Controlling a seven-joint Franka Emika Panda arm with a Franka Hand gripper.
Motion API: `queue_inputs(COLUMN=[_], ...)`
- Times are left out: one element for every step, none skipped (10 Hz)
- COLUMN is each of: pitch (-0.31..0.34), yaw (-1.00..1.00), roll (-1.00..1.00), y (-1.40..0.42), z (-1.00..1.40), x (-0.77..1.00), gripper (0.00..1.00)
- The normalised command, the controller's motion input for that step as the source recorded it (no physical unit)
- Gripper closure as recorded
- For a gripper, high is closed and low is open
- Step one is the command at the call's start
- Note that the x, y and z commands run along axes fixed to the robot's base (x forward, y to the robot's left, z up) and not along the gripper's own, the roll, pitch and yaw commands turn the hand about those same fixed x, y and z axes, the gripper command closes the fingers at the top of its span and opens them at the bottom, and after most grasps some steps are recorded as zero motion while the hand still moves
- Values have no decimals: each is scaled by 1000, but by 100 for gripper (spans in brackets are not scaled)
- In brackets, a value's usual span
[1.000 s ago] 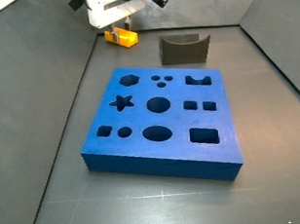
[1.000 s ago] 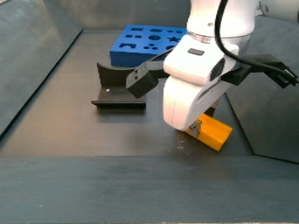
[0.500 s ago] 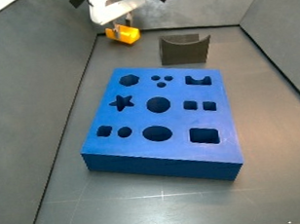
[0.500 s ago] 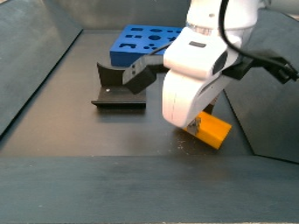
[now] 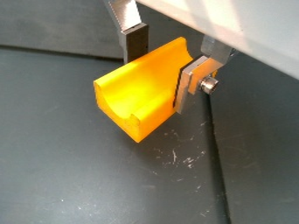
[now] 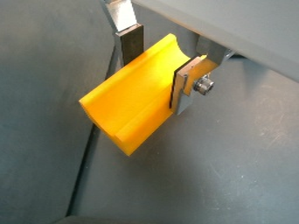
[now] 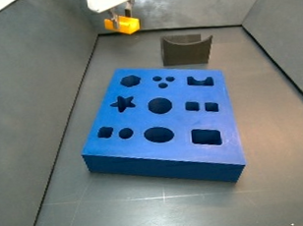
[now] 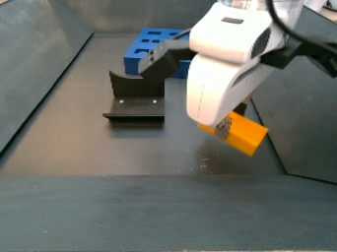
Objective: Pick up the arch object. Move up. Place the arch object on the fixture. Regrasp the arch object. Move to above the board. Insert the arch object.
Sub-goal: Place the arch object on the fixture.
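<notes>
We begin with the board [image 7: 166, 121] [image 8: 148, 46], the big blue slab lying flat in the middle of the floor with its cutouts open; in a side view it sits behind the arm. We judge it a distant risk for now, though a low sweeping path toward it could clip its edge. Next in size is the fixture [image 7: 185, 49], standing near the back wall beyond the board's far edge, and seen in a side view as a dark bracket on its base plate [image 8: 133, 98]. It is where we must set the piece down next, and if we come in tilted or off-centre, we think the piece could catch on the fixture's raised sides or settle crooked, spoiling the regrasp. The gripper [image 5: 163, 58] hangs above the floor near the back left corner of the workspace, and its two silver fingers [image 5: 194, 77] are clamped on the arch object [image 5: 142, 89], which is clear of the floor in both side views [image 8: 241, 132]. In both wrist views the fingers grip the piece near the middle of its length, so it juts out on both sides of them [image 6: 131, 102]. We judge that this is the main hazard: with an overhang on each side, a quick move or a light knock could swivel the piece between the pads or let it slip out altogether.
</notes>
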Motion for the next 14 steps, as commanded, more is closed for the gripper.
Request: queue_inputs(pitch=[0, -6, 7, 35, 44, 59, 67, 73, 76, 79, 83, 89, 91, 94], yaw=[0, 17, 15, 2, -3, -16, -13, -5, 4, 9, 13, 21, 28, 35], roll=[0, 17, 19, 35, 44, 66, 82, 89, 99, 110, 114, 128, 131, 126], y=[0, 2, 1, 0, 0, 0, -2, -6, -6, -9, -13, -13, -14, -15], z=[1000, 1000, 1000, 1000, 1000, 1000, 1000, 1000, 1000, 1000, 1000, 902, 825, 744], x=[0, 1, -6, -18, -21, -29, -32, -35, -36, -36, -37, -33, -28, -27], gripper=[100, 100, 100, 100, 100, 100, 100, 100, 100, 100, 100, 100, 100, 100])
